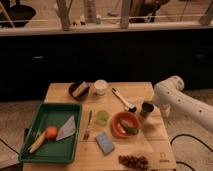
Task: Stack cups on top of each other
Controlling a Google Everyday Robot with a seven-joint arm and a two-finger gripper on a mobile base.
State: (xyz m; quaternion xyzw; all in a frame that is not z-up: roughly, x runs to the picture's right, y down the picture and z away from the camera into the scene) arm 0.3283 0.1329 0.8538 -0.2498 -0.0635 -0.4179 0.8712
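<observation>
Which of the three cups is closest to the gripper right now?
The dark metal cup, right of the orange-red dish, with the gripper beside it. The white cup and green cup stand farther left.

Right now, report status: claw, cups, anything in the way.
Open claw beside the metal cup. None stacked, all apart: white cup, green cup, metal cup. In the way: red dish between green and metal cups.

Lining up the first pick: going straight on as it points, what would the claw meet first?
Probably the dark metal tumbler, just left of the claw at the table's right side. Depth is unclear; they may already touch.
</observation>
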